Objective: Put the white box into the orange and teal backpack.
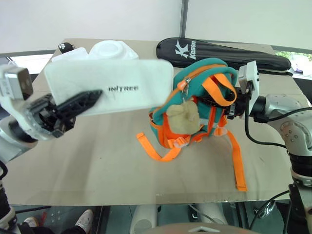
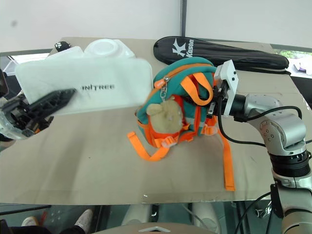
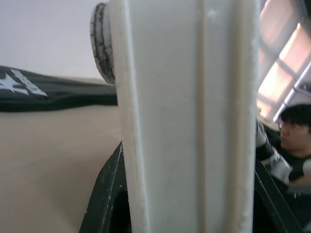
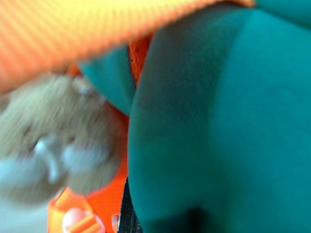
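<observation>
Above the desk (image 1: 97,161), left of centre: white box (image 1: 122,87), lettered "INITREE", held aloft by the left tool (image 1: 80,102), fingers pinching its near end. At centre: orange and teal backpack (image 1: 195,105), beige plush bear (image 1: 184,118) attached, right tool (image 1: 225,100) pressed together on its teal fabric. Behind: black racket case (image 1: 219,53), white "Kason" logo.

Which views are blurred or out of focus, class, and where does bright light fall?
Right wrist view: backpack and its plush bear are soft, too close to focus. Left wrist view: white box looms close, bright window light behind. Left eye view: sharp; box lettering readable, daylight at the table's far corners.
</observation>
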